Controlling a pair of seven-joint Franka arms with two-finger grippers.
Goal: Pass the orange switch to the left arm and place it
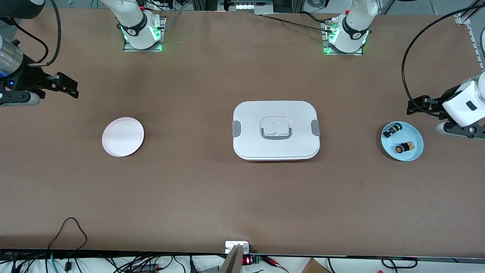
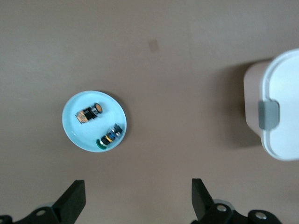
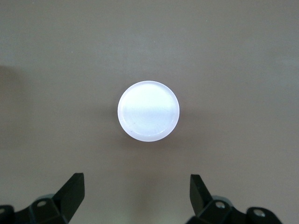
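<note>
Hovering near the right arm's end of the table, my right gripper (image 1: 74, 88) hangs with its fingers spread and nothing between them. It sits near the white plate (image 1: 123, 136), which its wrist view shows bare; I judge the light blue plate to be where the switch must end up, so this arm is done with the handover.

In the middle of the table stands the white box (image 1: 276, 130), lid shut and grey latches at each end. It lies squarely between the two plates, which is why one arm alone cannot simply carry across low; any pass must go over or around it.

Toward the left arm's end, the light blue plate (image 1: 402, 141) holds both switches, apart from each other. The orange switch (image 1: 404, 147) lies on its side, nearer the front camera than the green-capped switch (image 1: 391, 130). My left gripper (image 1: 413, 107) hangs just beside that plate, released and empty, fingers wide. I reckon the handover and placing are done, and the green one sits close enough to be knocked.
</note>
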